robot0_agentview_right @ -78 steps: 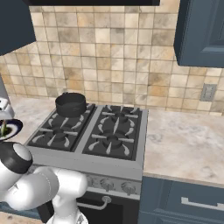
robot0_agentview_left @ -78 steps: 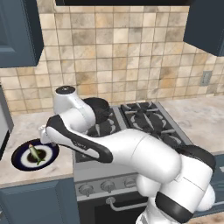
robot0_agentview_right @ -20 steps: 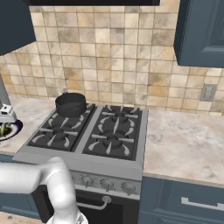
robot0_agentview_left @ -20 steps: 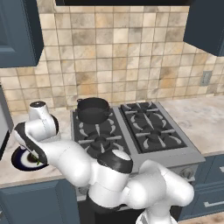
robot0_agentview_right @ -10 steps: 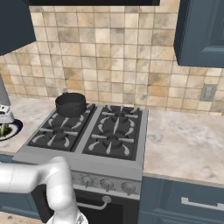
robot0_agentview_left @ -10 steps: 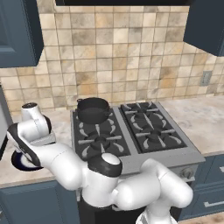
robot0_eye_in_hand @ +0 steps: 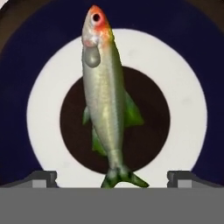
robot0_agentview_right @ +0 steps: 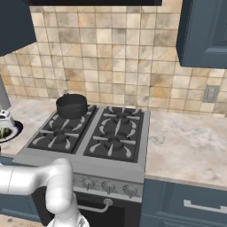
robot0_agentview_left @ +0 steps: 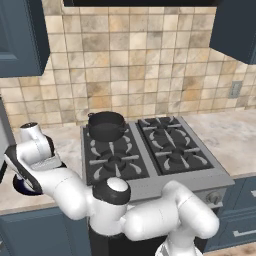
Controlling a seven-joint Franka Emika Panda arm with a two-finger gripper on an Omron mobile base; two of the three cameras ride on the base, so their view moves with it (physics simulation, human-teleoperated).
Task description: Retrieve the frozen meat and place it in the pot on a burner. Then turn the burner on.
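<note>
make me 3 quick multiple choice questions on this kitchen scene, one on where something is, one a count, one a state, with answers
1. Where does the pot stand?
A. on the back left burner
B. on the front right burner
C. on the counter right of the stove

2. How many burners does the stove have?
A. two
B. four
C. six

3. How is the gripper over the fish?
A. shut on the fish
B. open, a fingertip on each side of the tail
C. shut, off to the side of the plate

Answers:
1. A: both base views show the pot at the stove's back left corner.
2. B: four star-shaped grates show, two rows of two.
3. B: in the hand view the two fingertips stand wide apart with the fish lying free on the plate between them.
</note>
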